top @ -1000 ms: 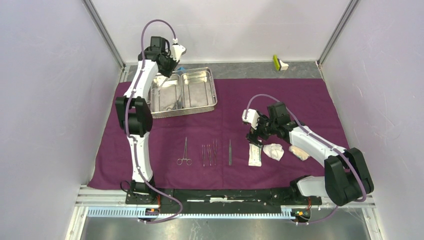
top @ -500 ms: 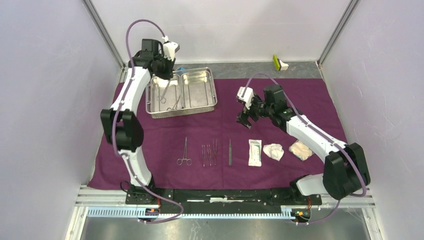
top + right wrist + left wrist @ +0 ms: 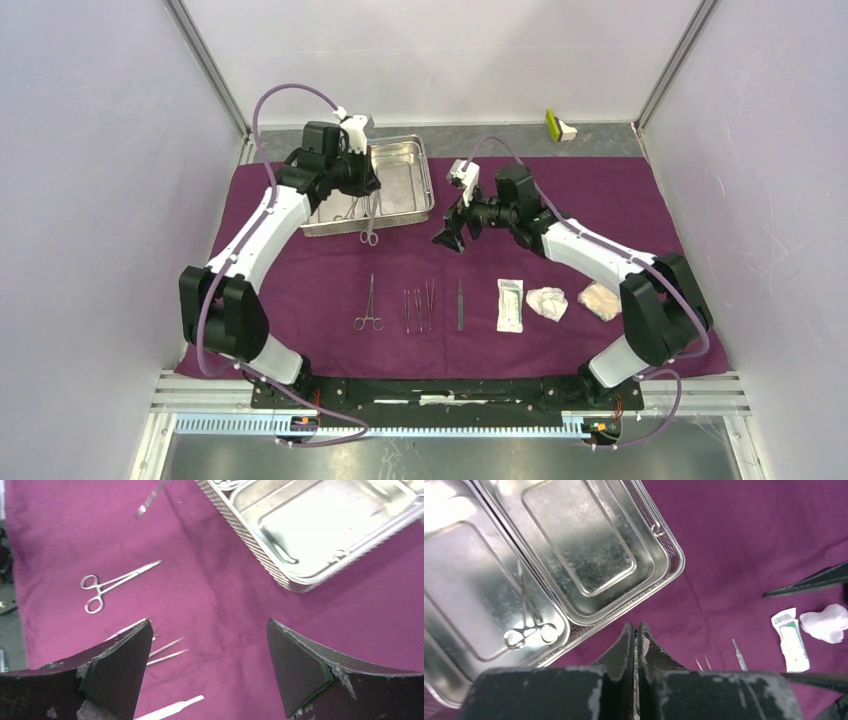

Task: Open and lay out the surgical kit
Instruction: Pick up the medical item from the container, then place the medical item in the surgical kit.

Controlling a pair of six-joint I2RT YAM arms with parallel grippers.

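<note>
— The left gripper (image 3: 635, 632) has lifted slim metal forceps (image 3: 369, 230) out of the shiny two-compartment steel tray (image 3: 400, 180), clenched on them above its near rim.
— The right gripper (image 3: 209, 624), spread empty, has left the white sealed packet (image 3: 510, 305). A second forceps (image 3: 526, 627) waits in the tray.

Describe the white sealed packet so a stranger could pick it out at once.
On the large purple cloth, follow the row of items laid toward the near edge. The white sealed packet lies between a slim straight metal instrument and two crumpled gauze wads; it alone is flat and rectangular, with green print.
</note>
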